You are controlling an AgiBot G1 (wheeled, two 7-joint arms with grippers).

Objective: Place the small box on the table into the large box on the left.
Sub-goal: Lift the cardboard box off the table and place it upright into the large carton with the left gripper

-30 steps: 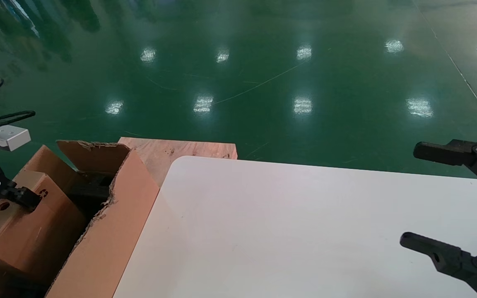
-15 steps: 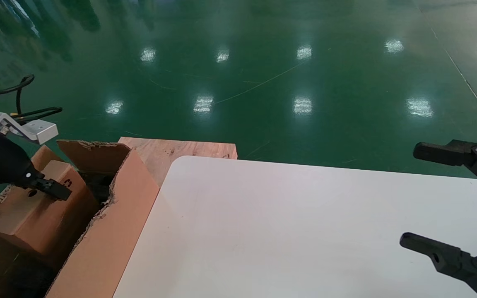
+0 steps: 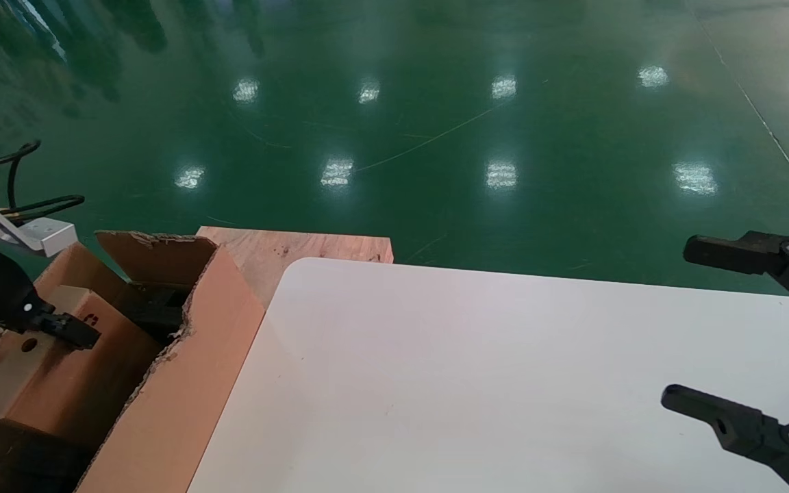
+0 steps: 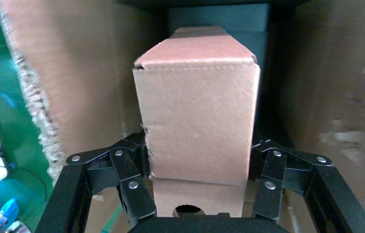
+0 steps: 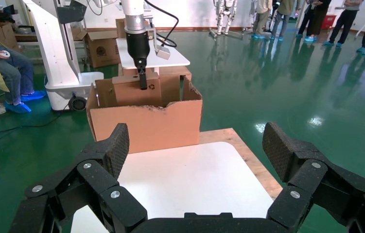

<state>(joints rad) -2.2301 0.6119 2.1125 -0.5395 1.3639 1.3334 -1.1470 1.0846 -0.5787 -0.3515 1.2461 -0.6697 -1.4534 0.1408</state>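
The small box (image 3: 59,373) sits tilted inside the large box (image 3: 185,383) on the left, its round hole facing me. My left gripper (image 3: 66,331) is shut on it from above. In the left wrist view the small box (image 4: 197,111) sits between the fingers (image 4: 136,165), with the large box's walls (image 4: 73,73) and dark foam (image 4: 219,17) around it. My right gripper (image 3: 699,325) hangs open and empty over the table (image 3: 504,376) at the right. The right wrist view shows the right gripper (image 5: 195,150) open, and beyond it the large box (image 5: 144,124), the small box (image 5: 134,90) and the left gripper (image 5: 143,80).
A bare plywood board (image 3: 298,246) lies behind the table's rounded corner, beside the large box. Glossy green floor (image 3: 435,137) surrounds everything. The right wrist view shows another robot stand (image 5: 59,53), a seated person (image 5: 0,63) and a second white table (image 5: 163,56) behind the large box.
My left gripper and the small box came down and shifted sideways, lower in the large box than half a second ago. The right arm has not moved.
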